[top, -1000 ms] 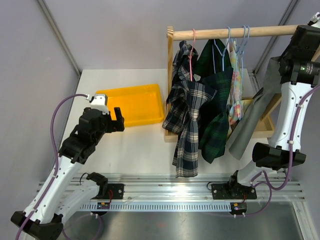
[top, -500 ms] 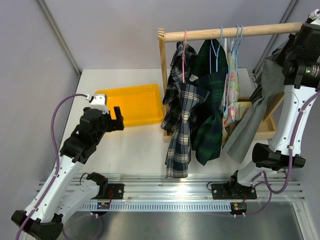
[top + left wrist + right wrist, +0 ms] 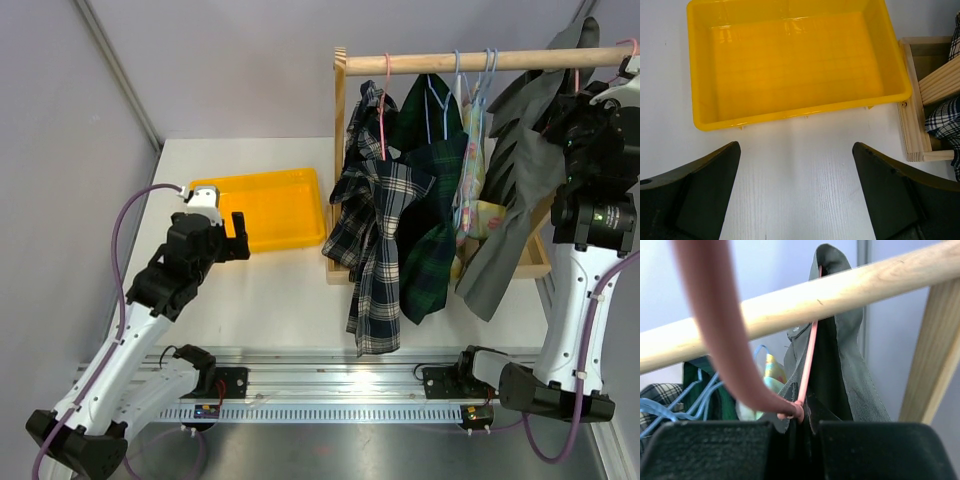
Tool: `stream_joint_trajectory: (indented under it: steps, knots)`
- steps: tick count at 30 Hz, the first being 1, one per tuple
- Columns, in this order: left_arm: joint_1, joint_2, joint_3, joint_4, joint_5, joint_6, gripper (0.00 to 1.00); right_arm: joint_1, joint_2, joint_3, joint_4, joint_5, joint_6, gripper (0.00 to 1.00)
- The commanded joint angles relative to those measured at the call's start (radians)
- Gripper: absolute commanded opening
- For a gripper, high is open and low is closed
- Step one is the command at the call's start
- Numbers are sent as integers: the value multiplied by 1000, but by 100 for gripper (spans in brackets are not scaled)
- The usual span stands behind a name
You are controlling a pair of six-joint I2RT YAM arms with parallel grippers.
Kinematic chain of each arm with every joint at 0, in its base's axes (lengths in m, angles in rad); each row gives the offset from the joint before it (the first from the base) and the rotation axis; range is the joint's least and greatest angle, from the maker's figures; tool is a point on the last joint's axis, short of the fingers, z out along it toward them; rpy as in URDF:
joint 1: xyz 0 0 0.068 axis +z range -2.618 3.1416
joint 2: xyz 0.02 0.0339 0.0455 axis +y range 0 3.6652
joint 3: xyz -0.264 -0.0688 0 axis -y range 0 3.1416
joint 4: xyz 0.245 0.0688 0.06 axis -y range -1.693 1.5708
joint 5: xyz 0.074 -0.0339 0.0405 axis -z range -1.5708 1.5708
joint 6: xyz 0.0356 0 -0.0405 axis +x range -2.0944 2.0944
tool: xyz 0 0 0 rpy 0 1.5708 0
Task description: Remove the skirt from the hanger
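- Top view: the grey skirt [image 3: 515, 210] hangs at the right end of the wooden rod [image 3: 470, 62]. Its top is bunched against the right gripper [image 3: 585, 120], which is raised to rod height. From here I cannot tell how that pincer's jaws stand.
- Plaid garments [image 3: 385, 230] fill the left part of the rod, with a floral garment between them and the skirt.
- The left gripper [image 3: 226, 238] hovers over the white table [image 3: 280, 290] at the near-left corner of the yellow tray [image 3: 262, 208], well apart from the skirt. Bare tabletop lies between the tray and the near edge.
- Left wrist view: the two dark fingers [image 3: 705, 185] are spread wide and grasp nothing.
- Beyond them the tray's whole yellow floor shows. The wooden rack base [image 3: 912, 100] sits just beside the tray's right wall, with no white table between.
- Right wrist view: the fingers [image 3: 715, 450] are clenched, with only a narrow dark slit left, and the skirt's top edge runs down into it.
- The pink hanger [image 3: 807, 360] rises from that slit to the rod, and its thick bend curves close past the lens.
- Blue hangers [image 3: 670, 405] crowd the left. The rack's upright post [image 3: 930, 365] stands close on the right.
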Motion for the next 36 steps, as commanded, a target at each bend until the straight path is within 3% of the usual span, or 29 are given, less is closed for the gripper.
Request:
stream_joint_trajectory:
  steps: [1,5,9,13,15,19,22,28,36]
  knots:
    - [3,5,0,40,-30,13,99,4,-13,6,198,-84,32,0]
    - [3,-2,3,40,-30,17,99,4,-56,-2,130,-138,71,0]
    - [-45,22,68,44,111,7,99,4,-153,-8,33,-178,62,0]
    - [-347,109,286,23,-37,4,99,4,-265,-75,-36,-152,74,0]
    - [-459,183,493,-5,-102,21,99,4,-320,-97,-63,-157,87,0]
    - [-812,477,818,-42,-279,92,99,4,-383,-138,-122,-198,218,0]
    - [-966,612,1018,-19,-277,113,99,4,-432,-177,-137,-239,247,0]
    - [-1109,800,1041,185,-151,69,99,7,-466,-111,-250,-169,233,0]
    - [-1170,903,943,351,-70,-22,99,38,-494,-111,-261,-154,246,0]
